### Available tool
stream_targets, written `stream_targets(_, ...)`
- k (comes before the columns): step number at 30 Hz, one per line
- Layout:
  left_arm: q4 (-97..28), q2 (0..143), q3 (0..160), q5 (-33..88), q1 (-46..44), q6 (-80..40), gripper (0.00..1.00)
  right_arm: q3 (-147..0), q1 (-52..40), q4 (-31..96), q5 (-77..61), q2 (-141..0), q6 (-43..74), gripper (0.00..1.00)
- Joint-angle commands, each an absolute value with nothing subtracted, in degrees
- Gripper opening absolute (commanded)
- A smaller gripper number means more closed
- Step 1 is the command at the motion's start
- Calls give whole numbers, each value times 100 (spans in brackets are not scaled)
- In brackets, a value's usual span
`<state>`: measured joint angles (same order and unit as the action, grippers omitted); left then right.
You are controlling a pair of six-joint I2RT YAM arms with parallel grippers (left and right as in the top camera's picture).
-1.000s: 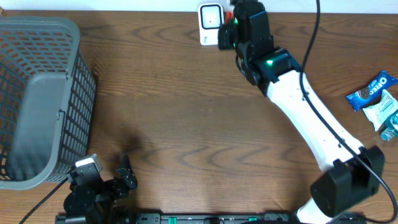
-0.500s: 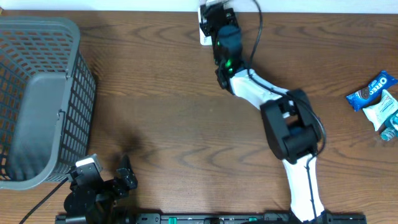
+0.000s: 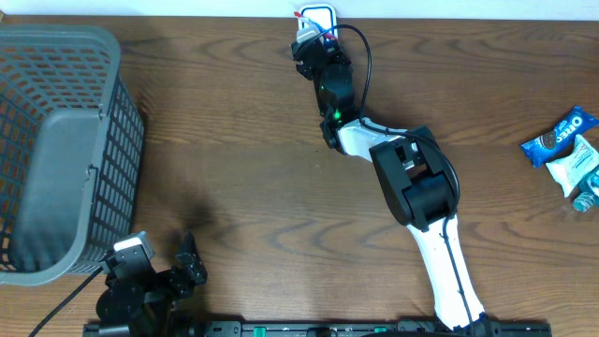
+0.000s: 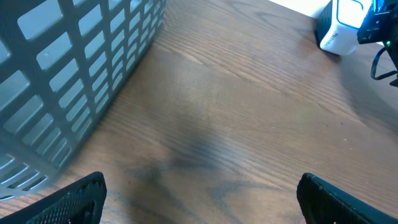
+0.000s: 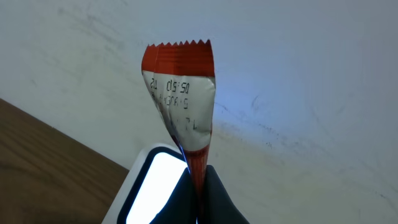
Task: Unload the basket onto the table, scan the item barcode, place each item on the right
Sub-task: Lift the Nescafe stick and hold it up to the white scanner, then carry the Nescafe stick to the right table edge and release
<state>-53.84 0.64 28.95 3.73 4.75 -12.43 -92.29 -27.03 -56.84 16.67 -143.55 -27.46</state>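
Note:
The item is a small sachet (image 5: 180, 93), silver with a red serrated top and printed digits. My right gripper (image 5: 200, 180) is shut on its red lower end and holds it upright. Just beneath it glows the lit window of the white barcode scanner (image 5: 152, 186). In the overhead view the right gripper (image 3: 312, 45) sits over the scanner (image 3: 318, 15) at the table's far edge and hides most of it. No barcode shows on the sachet. My left gripper (image 4: 202, 199) hangs open over bare wood near the front left, its fingers (image 4: 68, 202) far apart.
A grey plastic basket (image 3: 56, 150) fills the left side of the table. A blue Oreo pack (image 3: 560, 134) and other snack packs lie at the right edge. The right arm (image 3: 412, 187) stretches from the front edge to the scanner.
The right arm has swung left and folded, carrying the gripper and sachet from the scanner's right side to over it. The left arm has not moved.

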Motion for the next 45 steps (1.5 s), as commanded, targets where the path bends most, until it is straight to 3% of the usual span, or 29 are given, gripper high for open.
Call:
stream_targets(1,-5398,56,2910,384,475,-1275,98,-9279,-2751,-5686,1787,-14339,-2526,1)
stream_targets(5,-5398,56,2910,381,475,-1275,98,-9279,-2781,-5483,2287,-14178,-2080,1)
stream_targets(11,-5398,56,2910,384,475,-1278,98,-9279,-2858,-4099,2545,-13395,-2056,1)
stream_targets(20,-5398,56,2910,381,475,-1275,98,-9279,-2740,508,2971,-11246,-1004,1)
stream_targets(27,-5398,56,2910,384,475,-1275,98,-9279,-1817,3131,2974,-10206,-622,1)
stream_targets(35,-5398,56,2910,384,475,-1275,98,-9244,108,3634,2919,-10582,-755,1)
stream_targets(41,-5398,56,2910,384,475,-1275,98,-9247,1181,3253,1564,-11509,93,1)
stream_targets(45,-5398,56,2910,381,475,-1275,98,-9247,1516,2965,1448,-12003,690,1)
